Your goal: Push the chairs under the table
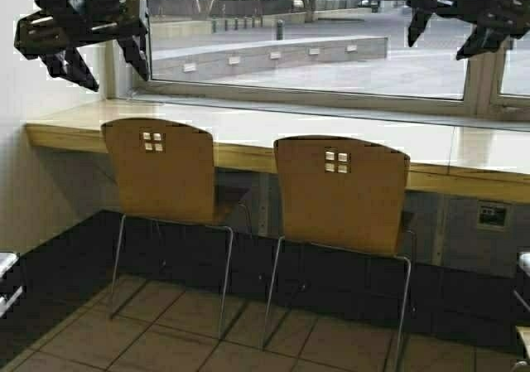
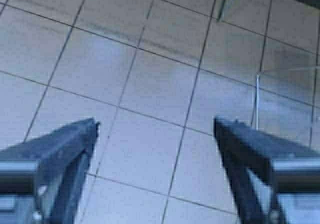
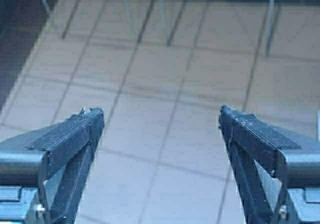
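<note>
Two tan plywood chairs stand at the long pale-wood table (image 1: pixel 248 128) under the window. The left chair (image 1: pixel 166 173) and the right chair (image 1: pixel 341 196) both show their backs to me, seats partly under the table's front edge. My left gripper (image 1: pixel 106 60) hangs raised at the upper left, open, well above and behind the left chair. My right gripper (image 1: pixel 443 34) hangs raised at the upper right, open, above and to the right of the right chair. In the wrist views the left gripper (image 2: pixel 156 123) and right gripper (image 3: pixel 161 115) hold nothing, with only floor tiles beneath. Chrome chair legs (image 3: pixel 161 12) show far off.
A white wall (image 1: pixel 41 190) closes the left side beside the left chair. A dark baseboard band (image 1: pixel 331 272) runs below the table, with a wall socket (image 1: pixel 493 214) at the right. Tan floor tiles (image 1: pixel 166 339) lie before the chairs.
</note>
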{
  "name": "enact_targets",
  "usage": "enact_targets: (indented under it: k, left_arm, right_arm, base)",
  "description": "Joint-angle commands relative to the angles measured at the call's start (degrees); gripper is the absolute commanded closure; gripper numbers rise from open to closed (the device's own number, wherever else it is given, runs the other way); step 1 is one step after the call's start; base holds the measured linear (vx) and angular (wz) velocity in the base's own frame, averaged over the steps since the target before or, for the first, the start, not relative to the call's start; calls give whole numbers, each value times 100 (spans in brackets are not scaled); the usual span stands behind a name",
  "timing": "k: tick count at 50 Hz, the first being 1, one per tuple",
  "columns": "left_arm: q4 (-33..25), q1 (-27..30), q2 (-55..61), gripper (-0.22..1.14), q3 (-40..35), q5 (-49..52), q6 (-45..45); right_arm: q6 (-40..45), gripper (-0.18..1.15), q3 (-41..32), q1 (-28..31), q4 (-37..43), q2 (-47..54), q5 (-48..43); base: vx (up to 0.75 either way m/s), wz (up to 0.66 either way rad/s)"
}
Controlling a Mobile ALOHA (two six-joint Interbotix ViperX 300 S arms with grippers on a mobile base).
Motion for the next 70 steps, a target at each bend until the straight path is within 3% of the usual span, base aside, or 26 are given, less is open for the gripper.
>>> enact_targets:
  k: [1, 51, 70]
  left_arm:
    - [-9, 9, -35, -7, -88, -26, 0]
    - [18, 9, 220, -7, -97, -35, 26]
    - [-272, -18, 431, -7, -132, 255, -580]
  right_arm:
    - [9, -4, -176, 0, 26, -35, 53]
    - [9, -4, -281, 0, 316, 650, 519]
    - [9, -4, -202, 0, 870, 1081, 633]
  base:
    - [-27, -17]
    - [-14, -27]
    - [2, -39]
